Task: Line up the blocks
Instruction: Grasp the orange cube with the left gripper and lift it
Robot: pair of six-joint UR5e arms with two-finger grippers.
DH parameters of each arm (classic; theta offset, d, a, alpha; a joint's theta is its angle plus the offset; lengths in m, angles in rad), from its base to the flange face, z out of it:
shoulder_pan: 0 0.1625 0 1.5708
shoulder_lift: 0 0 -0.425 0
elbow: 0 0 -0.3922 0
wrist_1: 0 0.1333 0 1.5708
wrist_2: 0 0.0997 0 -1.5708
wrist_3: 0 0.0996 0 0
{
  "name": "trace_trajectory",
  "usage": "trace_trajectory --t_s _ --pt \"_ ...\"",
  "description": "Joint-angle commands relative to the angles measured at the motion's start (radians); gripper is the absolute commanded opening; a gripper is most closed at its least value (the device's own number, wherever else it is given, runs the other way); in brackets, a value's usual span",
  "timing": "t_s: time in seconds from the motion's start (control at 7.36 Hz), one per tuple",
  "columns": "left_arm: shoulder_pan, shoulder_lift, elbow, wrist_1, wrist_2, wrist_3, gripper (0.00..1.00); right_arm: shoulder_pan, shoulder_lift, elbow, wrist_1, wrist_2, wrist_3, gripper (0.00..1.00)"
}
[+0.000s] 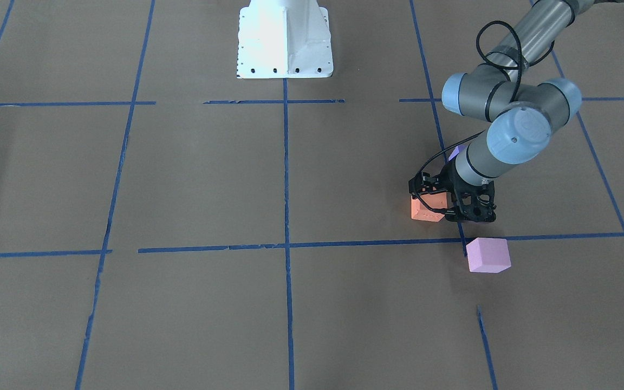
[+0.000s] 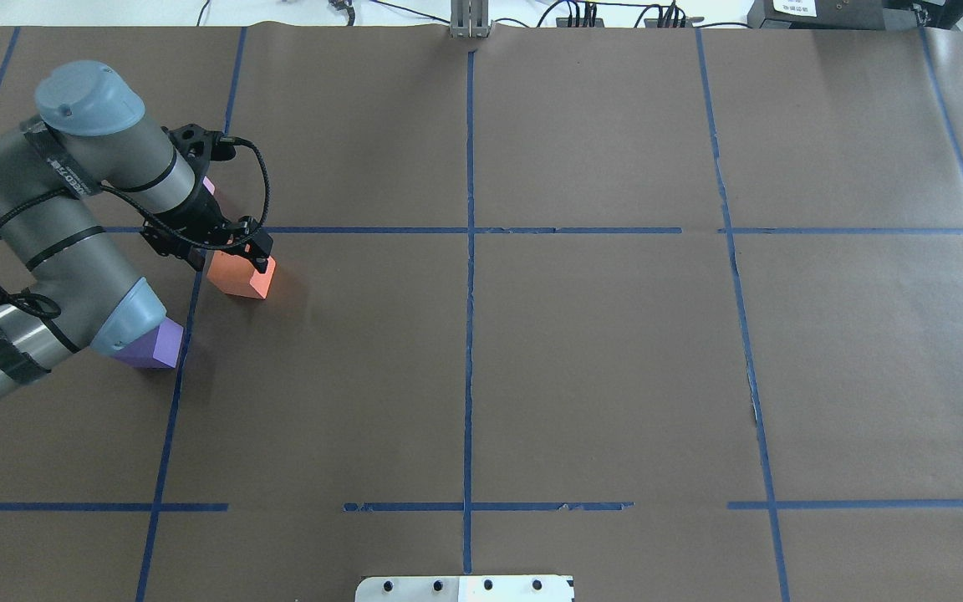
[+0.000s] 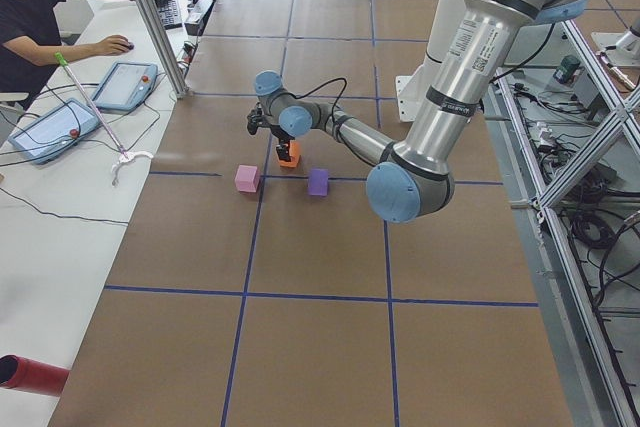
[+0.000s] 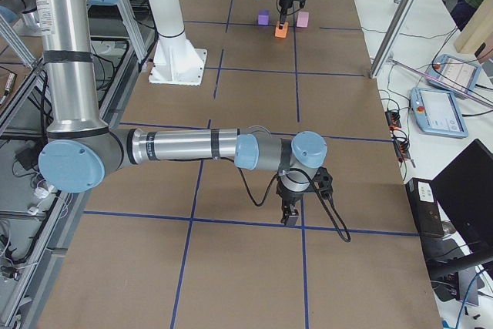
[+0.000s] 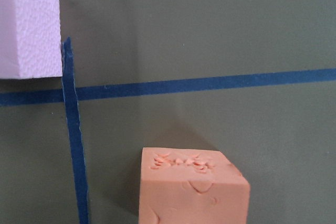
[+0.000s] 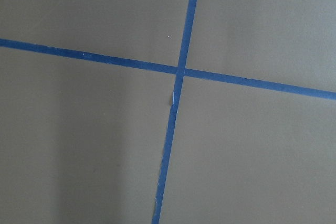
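Blocks first: the small orange matte foam cube (image 2: 241, 278) is down at table level on the robot's left side. Your left gripper (image 2: 229, 262) stands upright over it with its fingers wide open, so it is not holding that cube. The cube rests on the paper. I take that pose as getting ready to grip, because the row is not yet made. The light pink foam cube (image 1: 488, 254) and the violet-blue foam cube (image 2: 153, 345) lie apart from each other on the outer side of a strip of blue tape (image 5: 74, 129), each just beside it. The orange cube lies on the strip's inner side, roughly level with the gap between them. Moving it across the strip into that gap would likely give you the line, and the strip makes a handy straightedge. All this lies on the brown paper table cover (image 2: 598, 368). Your right gripper (image 4: 291, 217) hangs well apart over a tape crossing, probably parked out of the way. Only the side view shows it, so you cannot tell whether its fingers are apart or together. As for writing, the cubes carry none, the orange top showing only small dents, and the printing on the left arm (image 3: 455, 67) is too small to read.
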State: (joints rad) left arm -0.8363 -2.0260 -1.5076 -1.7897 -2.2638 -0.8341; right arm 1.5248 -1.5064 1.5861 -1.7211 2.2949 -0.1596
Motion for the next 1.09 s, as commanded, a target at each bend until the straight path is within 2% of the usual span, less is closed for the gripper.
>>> trace_trajectory --t_s 0.0,0.27,0.54,0.82,0.95 --pt "0.017 -0.005 0.032 -0.037 0.001 0.0 1.0 0.0 0.0 0.0 0.0 0.0 0.0 1.0" --pt "0.025 -0.01 0.055 -0.062 0.001 0.0 0.98 0.0 0.0 0.0 0.0 0.0 0.0 1.0" --pt "0.028 -0.01 0.058 -0.062 0.001 0.001 0.9 0.0 0.0 0.0 0.0 0.0 0.0 1.0" --pt "0.029 -0.01 0.056 -0.063 0.001 -0.013 0.62 0.0 0.0 0.0 0.0 0.0 0.0 1.0" --pt "0.029 -0.016 0.053 -0.06 0.001 -0.032 0.37 0.0 0.0 0.0 0.0 0.0 0.0 1.0"
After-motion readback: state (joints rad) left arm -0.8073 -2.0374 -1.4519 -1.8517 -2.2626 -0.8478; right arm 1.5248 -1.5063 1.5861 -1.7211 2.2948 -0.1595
